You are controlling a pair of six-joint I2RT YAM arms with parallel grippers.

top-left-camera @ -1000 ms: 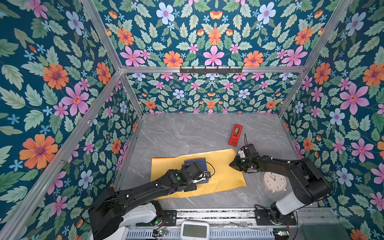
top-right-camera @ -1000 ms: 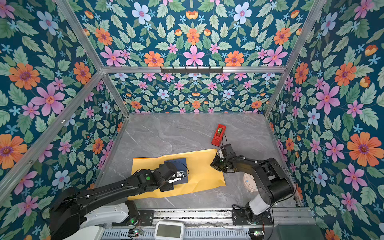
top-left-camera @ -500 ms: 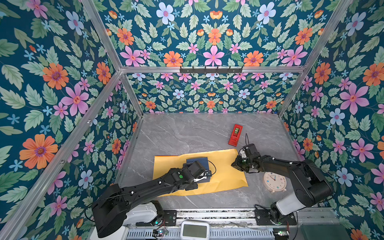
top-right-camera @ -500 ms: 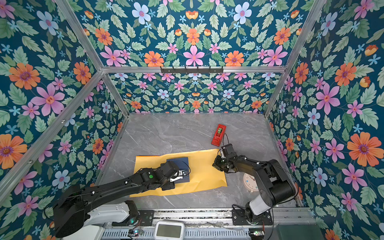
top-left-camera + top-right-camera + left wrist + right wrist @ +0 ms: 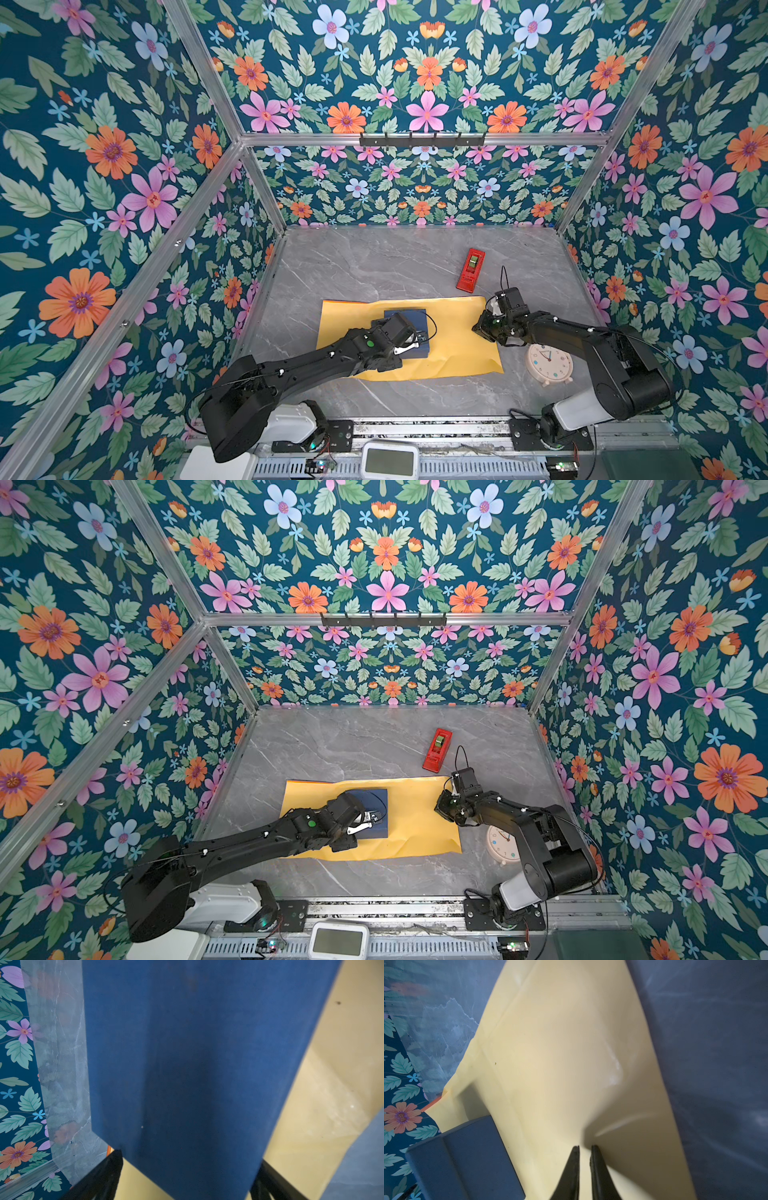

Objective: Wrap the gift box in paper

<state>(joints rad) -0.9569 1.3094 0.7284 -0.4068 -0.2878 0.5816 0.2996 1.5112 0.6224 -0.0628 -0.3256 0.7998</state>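
Step in hand: the first fold. The gift box, a flat matte dark-blue cardboard square, sits about mid-sheet on the paper. That is a big creased rectangle, yellow face up, lying toward 6 o'clock on the grey marble table. No flap is over the box yet.

The left gripper is at the box's 7 o'clock side with its jaws spread very wide. In the wrist view its black fingers meet the box's near edges, but we cannot tell whether they squeeze it.

The right gripper is at the paper's 3 o'clock edge, jaws nearly together and pinching the sheet, which puckers up at the tips.

A slim red rectangular gadget lies at 1 o'clock from the box, and a round pale alarm clock at 4 o'clock.

Next, we judge, the right arm must lift that edge and carry it toward 9 o'clock over the box. The left gripper has to steady the box while staying out of the flap's path.
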